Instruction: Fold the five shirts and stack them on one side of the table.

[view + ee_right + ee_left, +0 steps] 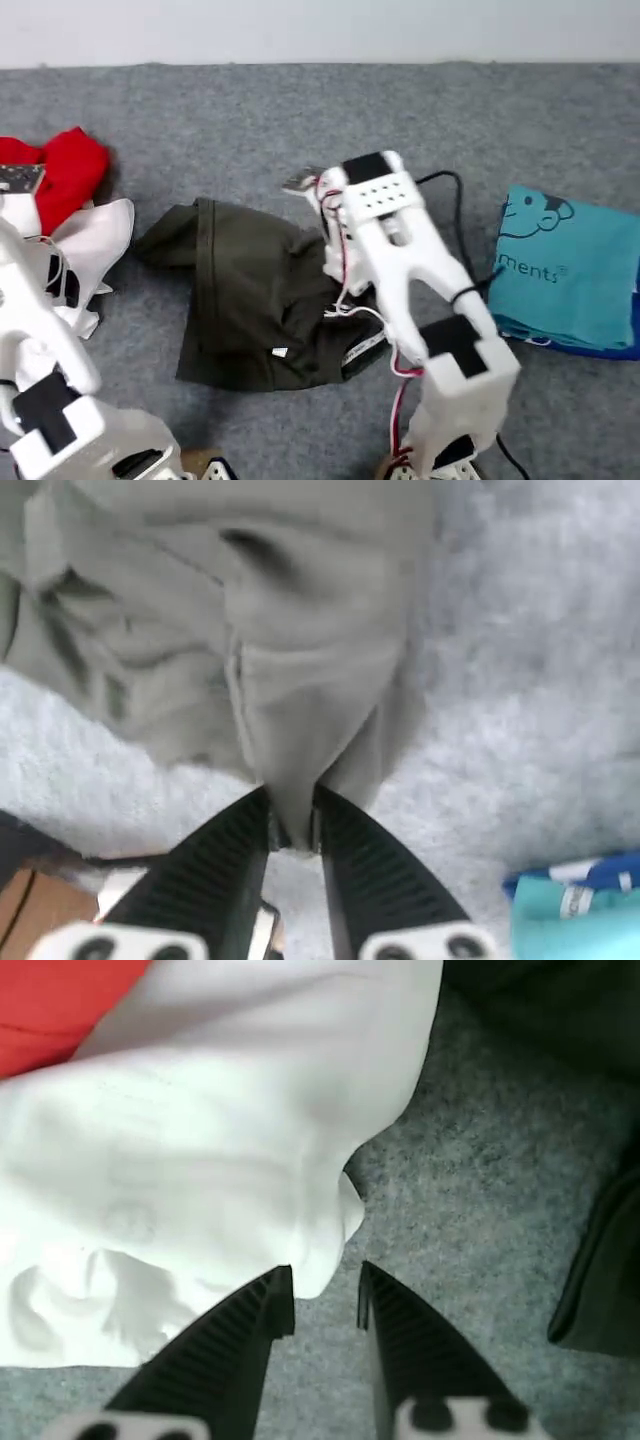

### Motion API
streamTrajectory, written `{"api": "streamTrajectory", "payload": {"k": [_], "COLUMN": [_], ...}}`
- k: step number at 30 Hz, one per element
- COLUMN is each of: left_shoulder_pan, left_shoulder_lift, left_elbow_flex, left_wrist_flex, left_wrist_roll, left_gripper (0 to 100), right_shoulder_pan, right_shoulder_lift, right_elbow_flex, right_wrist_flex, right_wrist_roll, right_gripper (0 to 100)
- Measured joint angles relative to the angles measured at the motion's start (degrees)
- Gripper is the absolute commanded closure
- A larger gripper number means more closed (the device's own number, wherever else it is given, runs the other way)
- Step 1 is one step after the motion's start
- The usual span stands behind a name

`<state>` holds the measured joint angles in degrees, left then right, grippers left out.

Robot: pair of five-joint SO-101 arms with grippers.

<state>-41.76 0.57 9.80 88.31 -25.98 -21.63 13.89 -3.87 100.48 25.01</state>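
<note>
Grey table (300, 110) spans the frame. Olive shirt (250, 300) sits in the centre, dark, crumpled and partly doubled over, the biggest item. Right arm (400, 260) stretches over its right edge, centre-right of the frame. Teal shirt (570, 265) is folded at the right edge, lying on a blue shirt (600, 348) that peeks out underneath. White shirt (95, 245) is bunched at the left, touching the red shirt (65, 170) at upper left. Left arm (40, 350) is at lower left. Right gripper (292, 825) has its fingers pinched on a fold of the olive shirt. Left gripper (325, 1295) has its fingers slightly spread and gripping nothing, with the white shirt's edge right at their tips.
</note>
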Motion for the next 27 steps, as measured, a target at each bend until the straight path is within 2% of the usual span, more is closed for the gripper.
{"api": "streamTrajectory", "payload": {"k": [8, 16, 22, 27], "left_shoulder_pan": [0.0, 3.8, 9.1, 10.9], "left_shoulder_lift": [-3.1, -10.0, -18.9, -25.1], "left_elbow_flex": [1.2, 7.5, 14.8, 22.2], "left_wrist_flex": [0.0, -0.1, -0.1, -4.3], "left_wrist_roll": [0.0, 0.0, 0.0, 0.0], "left_gripper": [89, 89, 89, 89], "right_shoulder_pan": [12.8, 27.3, 25.3, 18.7], "right_shoulder_lift": [-13.7, -15.5, -16.1, -18.9], "right_elbow_flex": [18.9, 20.9, 16.8, 7.1], "right_wrist_flex": [0.0, -3.9, -0.6, 0.0], "right_wrist_roll": [9.0, 14.9, 15.0, 12.9], "right_gripper": [98.8, 97.4, 81.8, 81.1]}}
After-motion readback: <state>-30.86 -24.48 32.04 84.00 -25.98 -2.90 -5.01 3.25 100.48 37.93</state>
